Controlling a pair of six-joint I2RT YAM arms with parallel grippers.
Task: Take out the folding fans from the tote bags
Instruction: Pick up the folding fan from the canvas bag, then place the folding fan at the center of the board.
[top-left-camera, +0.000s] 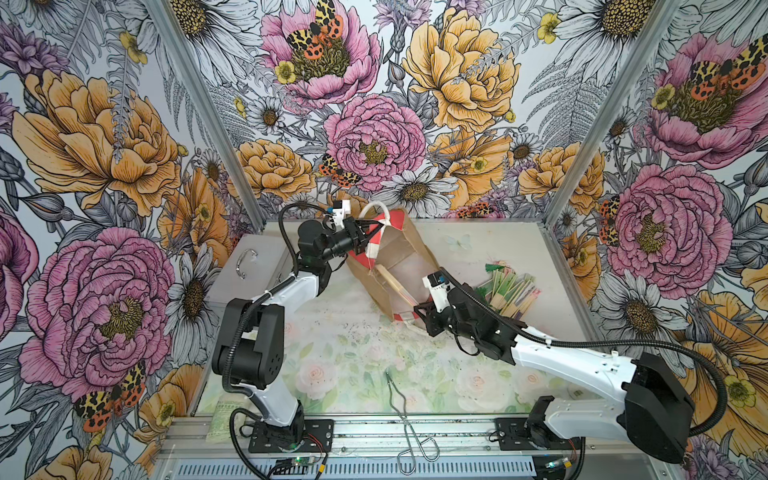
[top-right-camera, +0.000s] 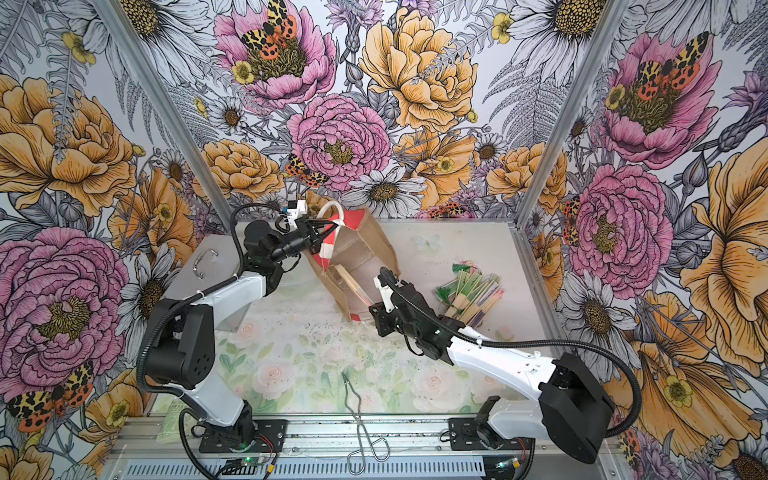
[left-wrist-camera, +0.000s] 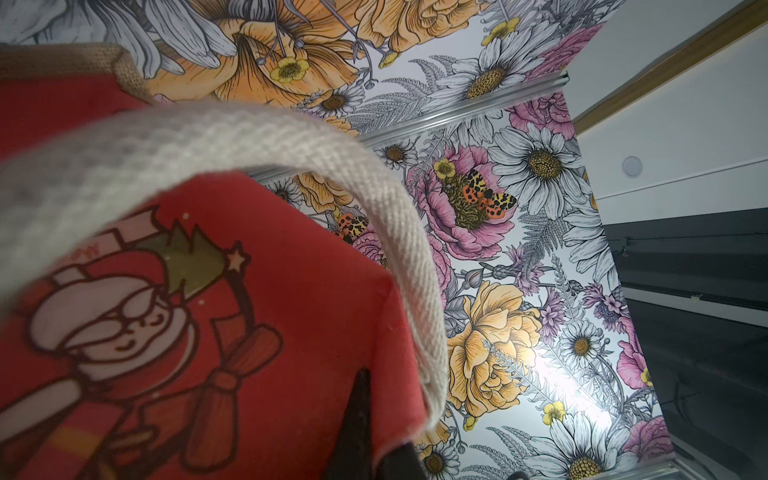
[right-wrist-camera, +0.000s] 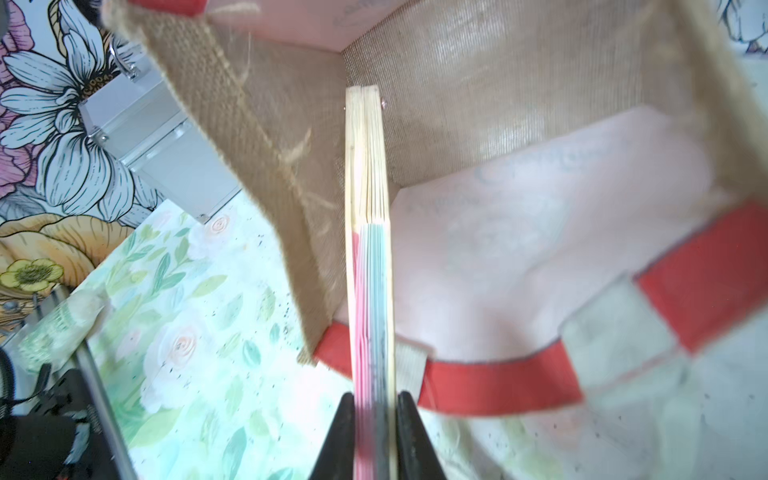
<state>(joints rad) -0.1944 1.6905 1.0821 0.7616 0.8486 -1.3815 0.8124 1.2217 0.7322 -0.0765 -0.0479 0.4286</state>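
Right wrist view shows the right gripper (right-wrist-camera: 374, 400) clamped on the paper end of a folding fan (right-wrist-camera: 368, 199) lying mostly inside the tote bag (right-wrist-camera: 478, 104), whose rim the left gripper (top-left-camera: 372, 230) pinches; light, stiff lengthwise, probably crushable, it suits gripping across its outer slats.

Closed fan (top-left-camera: 395, 284) (right-wrist-camera: 368, 187) lying inside the tipped tote bag (top-left-camera: 415, 243) (right-wrist-camera: 478, 104), with a heap of fans (top-left-camera: 511, 291) (top-right-camera: 469, 297) lying just beside it.

The tan jute bag with red-and-white panels is leaning over near the back of the table (top-left-camera: 332, 357), its mouth gaping toward the front and its white woven handle (left-wrist-camera: 249, 137) arching over a red printed panel. The fan inside is lying lengthwise, its pale wooden slats reaching deep into the bag and its pink and pale green paper leaf poking out past the red rim. The heap, pale-slatted with green tassels and leaves, is sprawling on the table to the bag's right.
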